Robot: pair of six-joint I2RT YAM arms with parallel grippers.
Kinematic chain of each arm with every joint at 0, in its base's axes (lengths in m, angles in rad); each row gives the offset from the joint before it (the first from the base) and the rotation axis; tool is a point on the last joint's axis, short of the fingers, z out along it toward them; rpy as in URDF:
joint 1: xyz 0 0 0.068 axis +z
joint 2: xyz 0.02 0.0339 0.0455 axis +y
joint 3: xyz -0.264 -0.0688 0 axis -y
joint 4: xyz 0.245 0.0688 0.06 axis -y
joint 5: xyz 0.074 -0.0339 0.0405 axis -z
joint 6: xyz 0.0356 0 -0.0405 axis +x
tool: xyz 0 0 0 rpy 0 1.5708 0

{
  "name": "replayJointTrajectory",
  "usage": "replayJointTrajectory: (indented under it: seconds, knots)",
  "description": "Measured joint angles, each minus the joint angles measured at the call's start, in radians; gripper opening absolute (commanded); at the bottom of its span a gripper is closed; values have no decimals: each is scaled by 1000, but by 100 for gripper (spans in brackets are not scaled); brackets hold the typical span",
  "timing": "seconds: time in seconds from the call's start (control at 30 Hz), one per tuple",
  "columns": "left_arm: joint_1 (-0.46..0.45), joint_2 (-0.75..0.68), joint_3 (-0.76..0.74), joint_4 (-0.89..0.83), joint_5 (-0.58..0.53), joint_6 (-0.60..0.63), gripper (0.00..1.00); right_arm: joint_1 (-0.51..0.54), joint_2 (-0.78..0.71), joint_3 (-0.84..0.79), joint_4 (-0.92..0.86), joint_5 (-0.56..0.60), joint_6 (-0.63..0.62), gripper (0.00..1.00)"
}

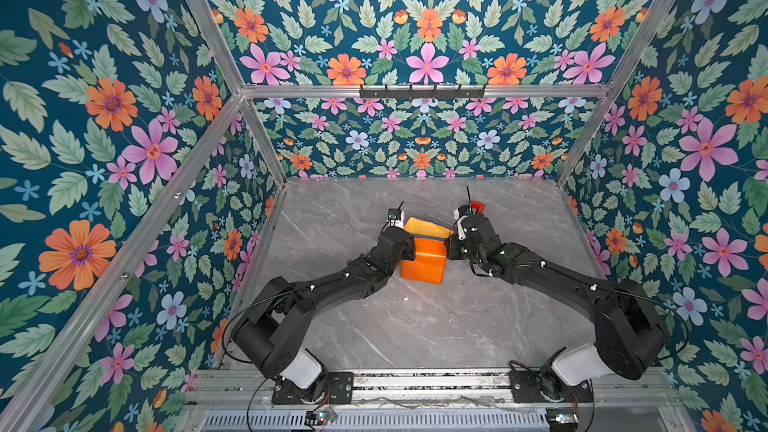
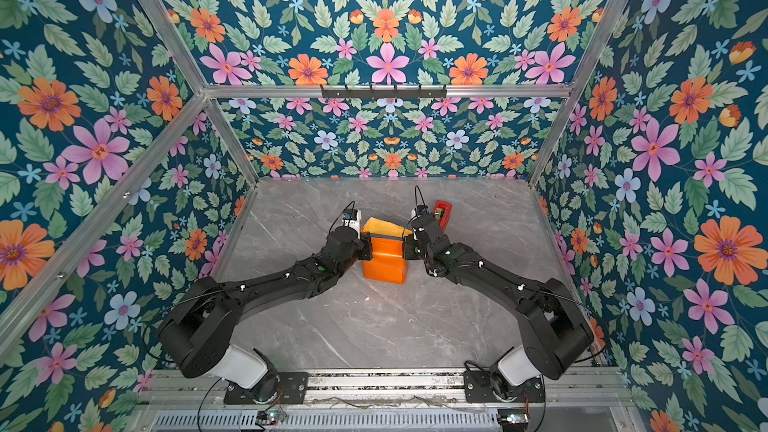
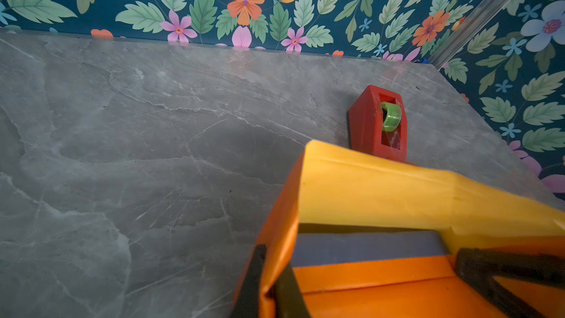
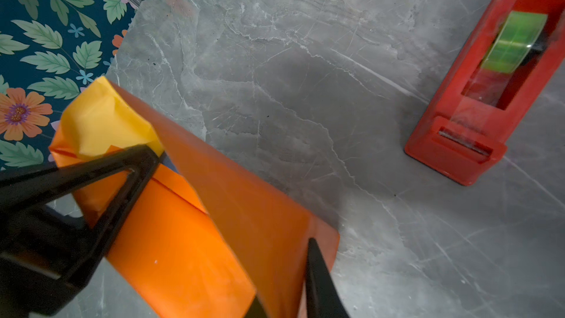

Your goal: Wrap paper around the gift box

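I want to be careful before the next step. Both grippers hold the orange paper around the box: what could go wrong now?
1. The left gripper and right gripper pinch the thin paper at opposite sides; pulling apart may tear it.
2. Its far side stands open and the gift box shows; if released, it could unfold.
3. The tape dispenser stands close behind and might get knocked.

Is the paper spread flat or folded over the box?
Folded over, far end unclosed: paper covers the top, a yellow flap stands up, and a strip of blue box shows.
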Motion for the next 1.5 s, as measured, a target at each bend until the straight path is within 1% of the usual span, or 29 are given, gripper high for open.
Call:
replayJointTrajectory:
  seconds: [0.07, 0.1, 0.17, 0.23, 0.27, 0.4, 0.5, 0.7, 0.97, 1.03, 1.1, 1.13, 1.17, 1.23, 1.3, 1.37, 1.43, 1.5]
  knots:
    - [1, -5, -2, -5, -5, 7, 32, 0, 3, 1, 2, 3, 0, 13]
    - [1, -10, -2, -12, -7, 12, 37, 0, 4, 1, 5, 4, 0, 13]
    - [3, -23, -2, -27, -14, 14, 44, -1, 4, 0, 6, 4, 0, 13]
    - [4, -35, 0, -34, -25, 21, 45, -1, 4, 0, 7, 4, 0, 13]
    - [4, -40, 3, -37, -30, 23, 43, -1, 4, 0, 7, 4, 0, 12]
    - [4, -37, 8, -43, -37, 40, 26, -1, 4, -1, 8, 4, 0, 12]
    - [5, -21, 8, -44, -35, 48, 16, -1, 4, 0, 8, 3, -2, 12]
    - [3, -12, 7, -35, -17, 63, 0, 1, 10, 23, -24, 3, -8, 10]
    - [3, -11, 2, -24, -17, 70, 0, 0, 25, 36, -24, 5, -14, 7]
    - [3, -11, 3, -24, -17, 70, 12, 0, 25, 39, -27, 6, -14, 7]
    - [4, -18, 4, -31, -19, 70, 20, 0, 25, 42, -34, 8, -14, 7]
    - [5, -24, 4, -36, -23, 69, 23, 0, 24, 42, -37, 9, -14, 7]
    - [5, -32, 3, -41, -25, 69, 23, 0, 24, 42, -37, 12, -14, 7]
    - [5, -43, 3, -42, -29, 68, 18, 0, 24, 42, -38, 15, -14, 7]
    - [5, -42, 5, -41, -31, 68, 9, 0, 24, 42, -38, 15, -15, 8]
    - [5, -30, 8, -41, -31, 69, 2, 0, 24, 43, -39, 14, -15, 11]
    - [5, -20, 8, -40, -31, 70, 0, 0, 24, 47, -48, 14, -15, 15]
    - [5, -17, 2, -35, -29, 69, 0, -1, 24, 54, -61, 14, -15, 22]
